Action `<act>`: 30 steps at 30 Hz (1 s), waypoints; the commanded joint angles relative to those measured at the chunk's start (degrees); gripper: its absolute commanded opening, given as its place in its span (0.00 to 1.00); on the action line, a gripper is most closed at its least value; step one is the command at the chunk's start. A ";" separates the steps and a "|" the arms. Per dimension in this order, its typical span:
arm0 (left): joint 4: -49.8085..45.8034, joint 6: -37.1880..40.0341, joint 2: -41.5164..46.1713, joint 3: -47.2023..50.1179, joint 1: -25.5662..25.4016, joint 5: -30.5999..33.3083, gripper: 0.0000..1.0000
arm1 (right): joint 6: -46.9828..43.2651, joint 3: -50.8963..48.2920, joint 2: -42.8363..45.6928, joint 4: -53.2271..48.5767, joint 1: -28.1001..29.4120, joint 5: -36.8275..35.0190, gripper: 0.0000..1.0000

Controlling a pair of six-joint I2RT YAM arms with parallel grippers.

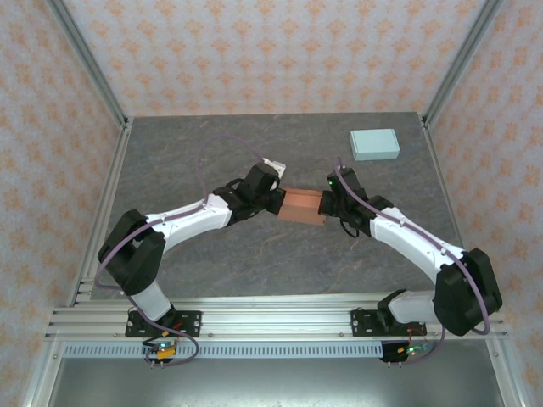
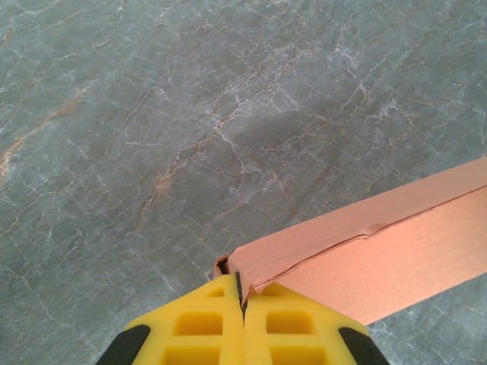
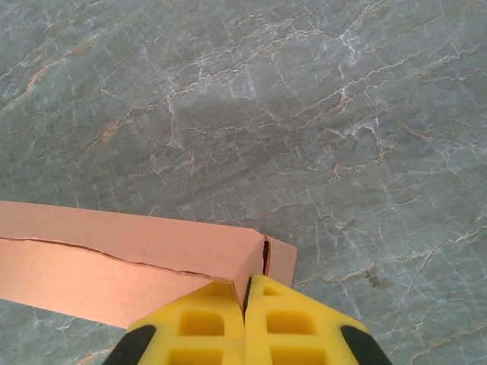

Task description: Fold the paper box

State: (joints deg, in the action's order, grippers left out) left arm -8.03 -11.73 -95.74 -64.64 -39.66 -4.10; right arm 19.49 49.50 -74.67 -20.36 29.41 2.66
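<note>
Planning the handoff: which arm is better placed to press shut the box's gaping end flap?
Right, probably. The right gripper is shut on the paper box right beside that flap; the left gripper clamps the opposite end.

salmon-pink paper box [image 1: 303, 207], partly folded with a long open seam, spans between left claw [image 1: 280, 202] and right claw [image 1: 324, 205], each end pinched.

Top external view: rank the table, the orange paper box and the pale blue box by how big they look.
1. table, by far the largest.
2-3. paper box and pale blue box look about alike. The paper box's ends are hidden by the left fingers and right fingers, so I won't rank these two.
</note>
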 commanded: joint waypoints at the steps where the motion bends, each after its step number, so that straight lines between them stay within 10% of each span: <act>1: -9.46 1.83 -2.44 0.05 -0.81 -6.15 0.04 | -1.84 0.20 -1.30 -1.15 0.12 1.60 0.00; 12: -17.29 1.07 -4.65 -7.07 -0.84 -15.88 0.05 | -1.25 -1.37 -2.40 0.82 0.04 2.08 0.00; 30: -31.46 -5.67 -12.84 -19.66 -3.02 -4.12 0.07 | 0.45 -3.64 -0.89 2.89 0.22 1.65 0.00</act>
State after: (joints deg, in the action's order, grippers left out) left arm -30.59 -15.53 -105.54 -84.42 -39.59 -6.50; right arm 19.09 47.79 -75.68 -16.93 28.38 -0.05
